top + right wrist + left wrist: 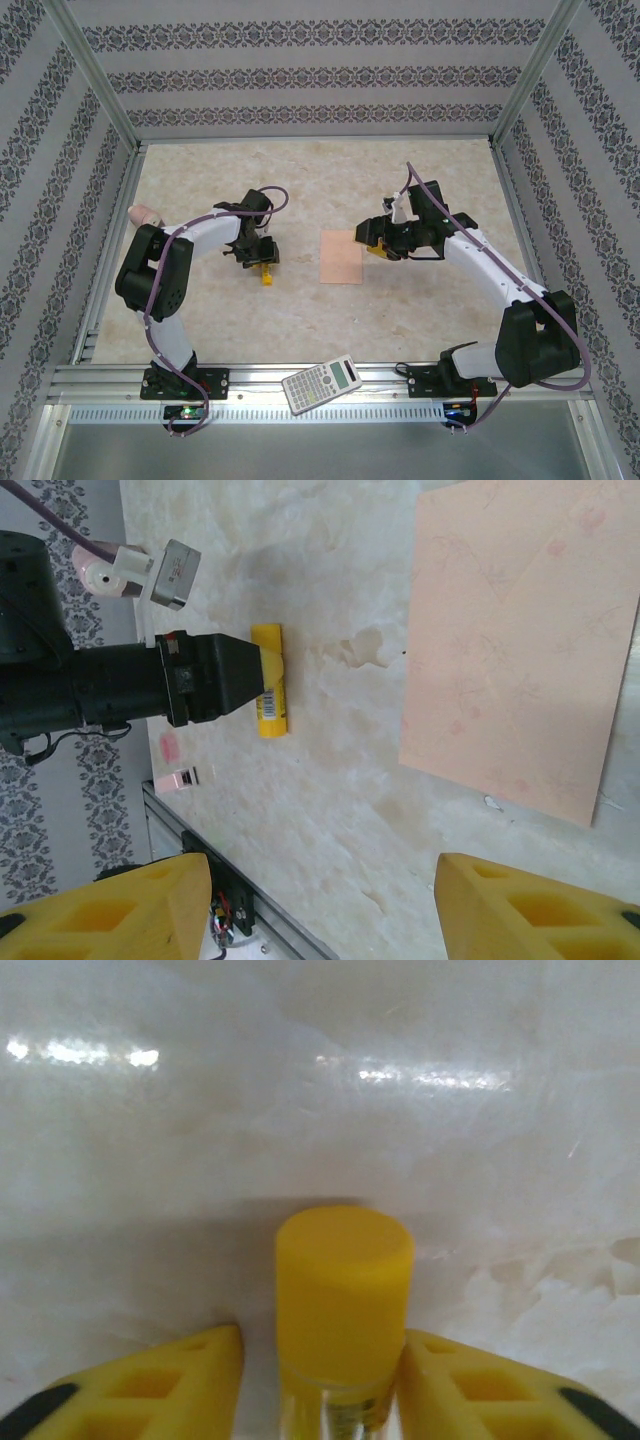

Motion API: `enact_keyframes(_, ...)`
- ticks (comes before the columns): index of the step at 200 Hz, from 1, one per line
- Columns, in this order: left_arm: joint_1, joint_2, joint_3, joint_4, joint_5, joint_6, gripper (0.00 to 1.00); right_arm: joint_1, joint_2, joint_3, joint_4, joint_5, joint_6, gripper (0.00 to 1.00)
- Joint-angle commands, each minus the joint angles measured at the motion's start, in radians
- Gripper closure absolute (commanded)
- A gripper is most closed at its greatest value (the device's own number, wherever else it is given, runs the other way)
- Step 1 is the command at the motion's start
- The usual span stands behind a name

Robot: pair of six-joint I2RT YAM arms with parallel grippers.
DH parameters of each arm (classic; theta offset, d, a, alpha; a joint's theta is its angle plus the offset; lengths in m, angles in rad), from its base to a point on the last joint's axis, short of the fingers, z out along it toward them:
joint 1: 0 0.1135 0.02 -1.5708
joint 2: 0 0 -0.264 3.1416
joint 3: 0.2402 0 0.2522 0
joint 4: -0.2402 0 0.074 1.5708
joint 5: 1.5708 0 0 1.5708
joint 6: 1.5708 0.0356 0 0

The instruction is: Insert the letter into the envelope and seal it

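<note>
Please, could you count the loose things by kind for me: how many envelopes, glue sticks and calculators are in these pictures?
envelope: 1
glue stick: 1
calculator: 1
Total: 3

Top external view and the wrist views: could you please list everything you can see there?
envelope: one, peach-pink, flat mid-table.
glue stick: one, yellow, lying left of the envelope.
calculator: one, pale grey, on the near rail between the arm bases.
small pink-and-white object: one, table's left edge, kind unclear.
table: one, pale marbled.
left gripper: one, yellow fingers, open astride the glue stick.
right gripper: one, yellow fingers, open and empty, by the envelope's right edge.
</note>
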Motion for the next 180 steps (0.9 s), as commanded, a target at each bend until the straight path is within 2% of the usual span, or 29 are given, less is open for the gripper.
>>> enact_keyframes(1, -0.013, 0.0, -0.01, -0.007, -0.032, -0.014, 0.49, -0.011, -0.008, -0.012, 0.009, 0.005, -0.029, 0.39)
enact_keyframes(51, -0.012, -0.027, 0.001, -0.023, -0.046, -0.011, 0.45, -0.015, -0.008, -0.011, 0.007, 0.004, -0.033, 0.39)
enact_keyframes(82, -0.012, -0.077, 0.036, -0.051, -0.061, 0.005, 0.35, -0.017, -0.012, -0.001, 0.0, 0.014, -0.037, 0.39)
enact_keyframes(87, -0.012, -0.089, 0.042, -0.053, -0.061, 0.01, 0.17, -0.018, -0.013, 0.001, -0.003, 0.02, -0.04, 0.39)
enact_keyframes(95, -0.011, -0.107, 0.056, -0.059, -0.06, 0.015, 0.01, -0.018, -0.014, 0.007, -0.009, 0.026, -0.045, 0.39)
enact_keyframes(97, -0.011, -0.111, 0.059, -0.062, -0.058, 0.016, 0.0, -0.018, -0.015, 0.008, -0.011, 0.028, -0.046, 0.38)
enact_keyframes(111, -0.011, -0.15, 0.082, -0.063, -0.038, 0.025, 0.0, -0.021, -0.019, 0.023, -0.024, 0.049, -0.055, 0.37)
enact_keyframes(131, -0.006, -0.229, 0.093, -0.026, -0.022, 0.044, 0.0, -0.025, -0.038, 0.046, -0.04, 0.113, -0.071, 0.25)
enact_keyframes(139, -0.003, -0.268, 0.09, -0.005, -0.022, 0.055, 0.0, -0.033, -0.046, 0.055, -0.043, 0.137, -0.076, 0.15)
enact_keyframes(143, 0.002, -0.286, 0.088, 0.007, -0.023, 0.062, 0.0, -0.038, -0.049, 0.062, -0.045, 0.148, -0.078, 0.04)
enact_keyframes(145, 0.004, -0.296, 0.087, 0.015, -0.023, 0.066, 0.0, -0.042, -0.049, 0.063, -0.045, 0.151, -0.078, 0.03)
enact_keyframes(168, 0.031, -0.416, 0.037, 0.104, -0.057, 0.103, 0.0, -0.079, -0.072, 0.085, -0.039, 0.205, -0.084, 0.02)
enact_keyframes(180, 0.046, -0.464, 0.012, 0.13, -0.109, 0.123, 0.0, -0.094, -0.084, 0.094, -0.044, 0.254, -0.097, 0.02)
